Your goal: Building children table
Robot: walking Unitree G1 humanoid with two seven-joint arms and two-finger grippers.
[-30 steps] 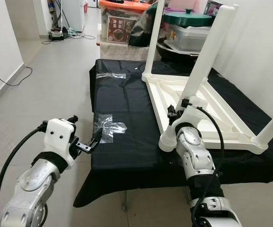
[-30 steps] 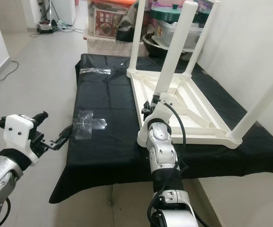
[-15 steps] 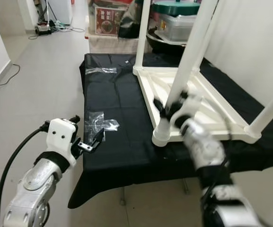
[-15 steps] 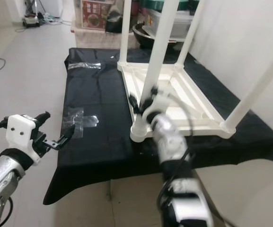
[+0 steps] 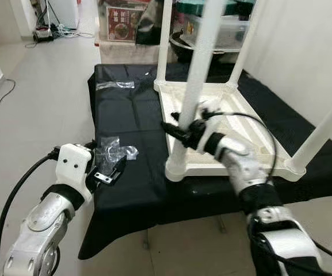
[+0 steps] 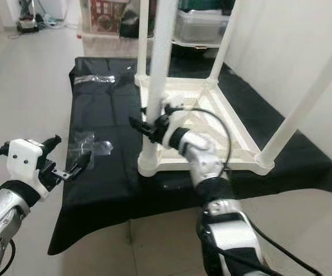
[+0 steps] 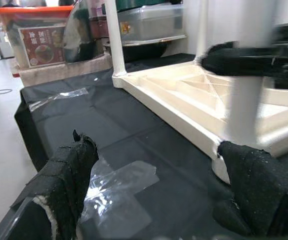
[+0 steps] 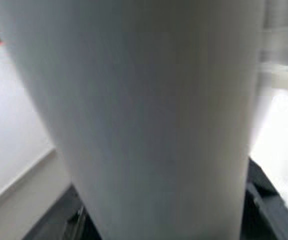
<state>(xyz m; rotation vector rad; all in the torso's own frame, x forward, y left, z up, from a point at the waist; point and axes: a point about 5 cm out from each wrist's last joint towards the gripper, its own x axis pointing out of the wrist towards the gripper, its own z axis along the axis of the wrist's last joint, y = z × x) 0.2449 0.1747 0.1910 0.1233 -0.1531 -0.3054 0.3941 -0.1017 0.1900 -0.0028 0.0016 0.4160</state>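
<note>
A white children's table [image 5: 252, 118] lies upside down on a black cloth [image 5: 128, 112], its legs pointing up. My right gripper [image 5: 176, 129] reaches around the nearest leg [image 5: 199, 63] at about a third of its height, its black fingers against the leg, which sits very close in the right wrist view as a white column [image 8: 148, 115]. My left gripper [image 5: 111, 171] hovers open at the cloth's near left edge, just short of some strips of clear tape stuck on the cloth. In the left wrist view its fingers [image 7: 66, 180] stand wide apart with the tape [image 7: 119, 192] between them.
Storage boxes and a lidded pot [image 5: 125, 26] are stacked behind the cloth. A white wall [image 5: 309, 52] runs along the right. A second strip of clear plastic [image 5: 115, 85] lies at the cloth's far left. Tiled floor [image 5: 33, 109] lies open to the left.
The camera has shifted closer to the table. My right arm has swung up and leftward, bringing its fingers around the nearest leg. The left gripper has stayed by the clear tape.
</note>
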